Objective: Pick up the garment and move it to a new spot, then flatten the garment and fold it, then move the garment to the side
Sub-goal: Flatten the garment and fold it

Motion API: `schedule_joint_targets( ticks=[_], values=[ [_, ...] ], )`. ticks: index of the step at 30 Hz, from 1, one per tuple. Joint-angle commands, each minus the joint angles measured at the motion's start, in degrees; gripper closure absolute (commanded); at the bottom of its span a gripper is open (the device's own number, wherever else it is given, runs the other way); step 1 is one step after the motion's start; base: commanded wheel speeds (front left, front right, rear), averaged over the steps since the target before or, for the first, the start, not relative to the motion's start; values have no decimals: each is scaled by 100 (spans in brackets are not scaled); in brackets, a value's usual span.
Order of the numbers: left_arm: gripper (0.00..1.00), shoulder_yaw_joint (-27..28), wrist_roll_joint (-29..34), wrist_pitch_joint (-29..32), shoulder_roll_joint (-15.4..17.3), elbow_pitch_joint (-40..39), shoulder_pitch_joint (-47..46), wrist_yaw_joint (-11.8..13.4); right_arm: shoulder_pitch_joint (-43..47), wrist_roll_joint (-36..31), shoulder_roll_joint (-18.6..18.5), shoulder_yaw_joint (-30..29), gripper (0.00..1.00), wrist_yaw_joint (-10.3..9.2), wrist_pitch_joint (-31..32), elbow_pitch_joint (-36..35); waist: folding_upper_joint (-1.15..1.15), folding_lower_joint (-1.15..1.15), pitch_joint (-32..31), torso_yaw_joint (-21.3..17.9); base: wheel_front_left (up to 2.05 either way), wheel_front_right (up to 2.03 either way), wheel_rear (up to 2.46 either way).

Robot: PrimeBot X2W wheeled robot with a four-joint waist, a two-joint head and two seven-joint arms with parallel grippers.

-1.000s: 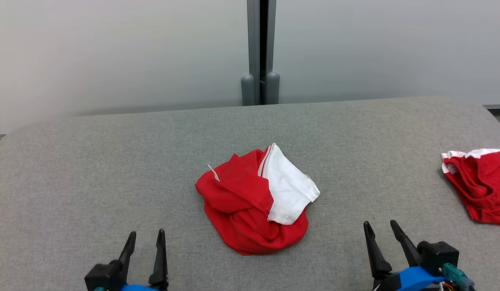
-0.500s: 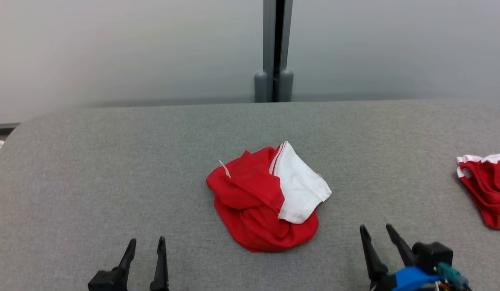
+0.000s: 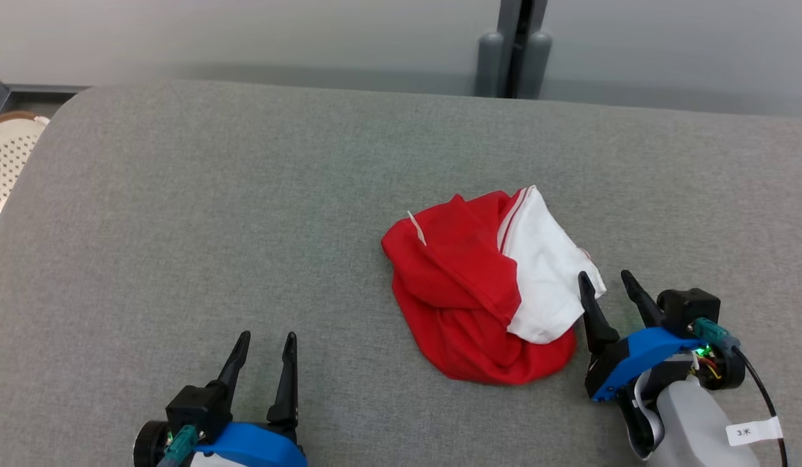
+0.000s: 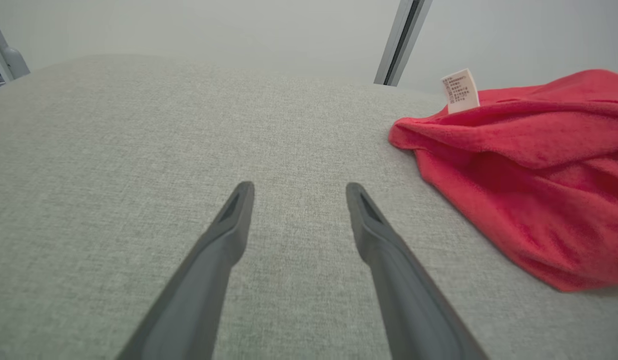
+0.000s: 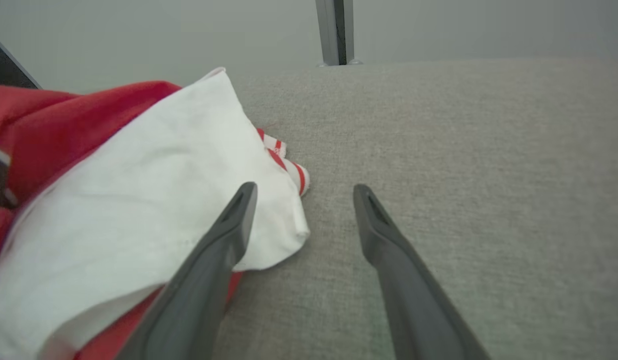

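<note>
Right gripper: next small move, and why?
Probably nudge the right gripper slightly forward and toward the garment, then close. It is open at the crumpled pile's edge: one finger overlaps the white panel, the other sits over bare grey surface, so hardly any cloth lies between them.

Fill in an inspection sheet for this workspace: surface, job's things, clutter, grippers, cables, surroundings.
Surface: grey fabric surface, no marks seen.
Job's things: red and white garment, crumpled in a heap, white care label sticking up.
Clutter: nothing seen.
Grippers: left gripper open, apart from the garment; right gripper open, one of its fingers at the garment's white edge, contact unclear.
Cables: black cable looping at the right wrist.
Surroundings: pale wall, grey post, white perforated object at the left.
</note>
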Motion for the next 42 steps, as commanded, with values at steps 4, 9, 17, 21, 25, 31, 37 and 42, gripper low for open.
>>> schedule_joint_targets(
  ticks=[4, 9, 17, 21, 25, 31, 37, 42],
  values=[
    [0, -40, 1, -13, -8, 2, -205, -16, -328, -151, -23, -57, 52, 0, 1, 555, 0, -1, 381, 314, 0, 0, 0],
    [0, -35, 11, -13, -8, 4, -290, -24, -206, -4, 0, 51, 100, 0, 25, 776, 0, -1, 406, 317, 0, 0, 0],
    [0, -15, -3, -13, -7, 9, -219, -32, 88, -51, -29, -180, 100, -2, 4, 277, 0, -1, 248, 142, 0, 0, 0],
    [0, -40, -46, -13, -6, 32, -192, -37, 193, -41, -28, -315, 100, -1, -2, 69, 0, -1, 157, 79, 0, 0, 0],
    [0, -90, -106, -13, -7, 59, -149, -39, 304, 81, -27, -584, 100, -1, -3, -199, 0, -1, 62, 40, 0, 0, 0],
    [0, -88, -153, -13, -7, 106, -41, -41, 22, 234, -29, -1421, 100, -1, -4, -969, 0, -1, -111, 5, 0, 0, 0],
    [0, -65, -201, -13, -7, 134, 92, -43, -620, 316, -19, -1858, 100, 0, -3, -2073, 0, -1, -332, 24, 0, 0, 0],
    [0, -90, -232, -13, -7, 153, 175, -44, -1043, 399, -14, -1576, 100, 0, -2, -2518, 0, -1, -484, 61, 0, 0, 0]
  ],
)
